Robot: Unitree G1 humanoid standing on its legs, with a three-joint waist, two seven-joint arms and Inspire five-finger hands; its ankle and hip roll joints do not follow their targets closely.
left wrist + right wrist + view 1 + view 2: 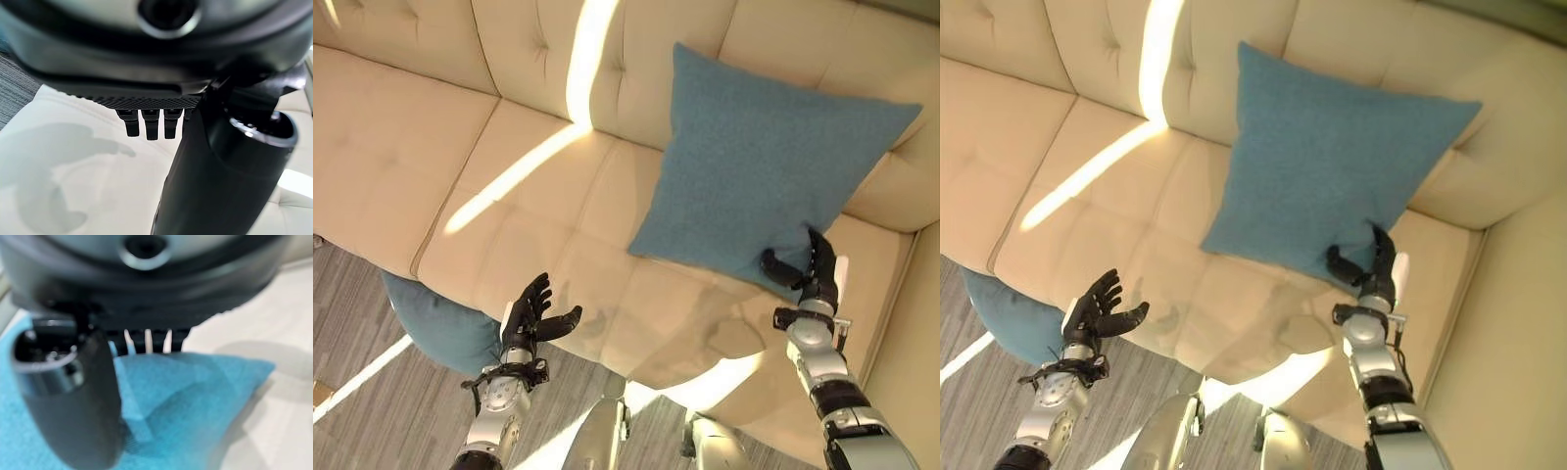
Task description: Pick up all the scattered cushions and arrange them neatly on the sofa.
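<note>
At the bottom left of the head views, the left hand [530, 318] hovers above the front edge of the sofa seat, its fingers [534, 294] spread and released, holding nothing. Just behind it at the lower left, a second blue cushion [435, 323] lies on the grey floor [372, 411], partly tucked under the front of the cream sofa [509, 196]. At the lower right, the right hand [808, 279] reaches up to the bottom corner of the blue cushion [764, 166], with its fingers [146, 340] behind the fabric and the thumb in front, letting go of that corner. This cushion stands tilted on one corner in the upper right of the frame, leaning against the tufted backrest with its lower corner touching the seat.
</note>
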